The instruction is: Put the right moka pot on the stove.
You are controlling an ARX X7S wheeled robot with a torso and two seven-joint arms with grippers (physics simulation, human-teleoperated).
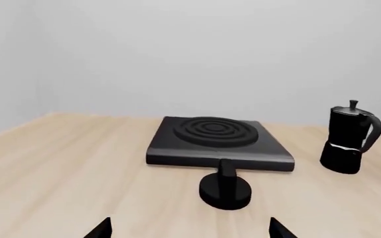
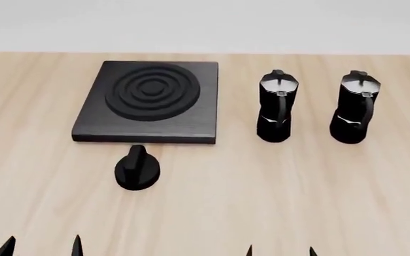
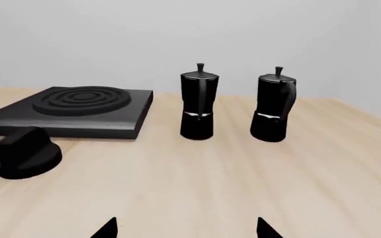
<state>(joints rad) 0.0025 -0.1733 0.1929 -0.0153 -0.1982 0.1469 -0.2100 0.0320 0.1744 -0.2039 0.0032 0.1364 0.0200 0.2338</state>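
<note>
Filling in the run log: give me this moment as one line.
phase: pre-grasp | right moka pot: upright on table, untouched | stove: burner bare | left gripper: open, empty | right gripper: open, empty

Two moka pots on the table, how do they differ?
The right moka pot stands farther from the stove; the left moka pot stands between them. The left pot is nearer the knob. Both are upright, glossy black, same shape and size, handles toward the robot, ungripped.
</note>
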